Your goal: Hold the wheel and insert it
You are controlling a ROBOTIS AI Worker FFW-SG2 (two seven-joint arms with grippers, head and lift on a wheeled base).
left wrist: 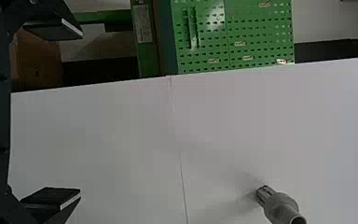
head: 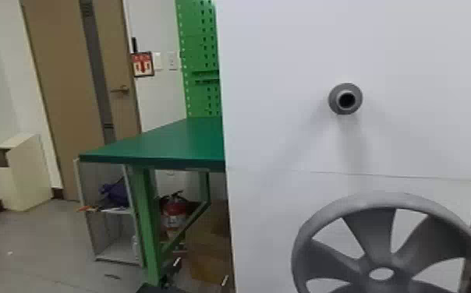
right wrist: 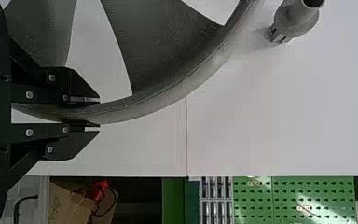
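White panels (head: 277,97), smooth and matt, stand beside a green table (head: 156,142), with a stepped grey peg (head: 346,98) jutting out. Below it is the wheel (head: 377,232), its rim pinched in the right gripper (right wrist: 98,114); the left gripper (left wrist: 80,113) is empty, fingers wide apart. Finely ridged and broad-spoked, the wheel looks light and stiff but could swivel; holding the opposite rim too should steady it.

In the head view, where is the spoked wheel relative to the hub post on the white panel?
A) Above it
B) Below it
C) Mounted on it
B: the wheel hangs lower than the post, held at its rim by the right gripper.
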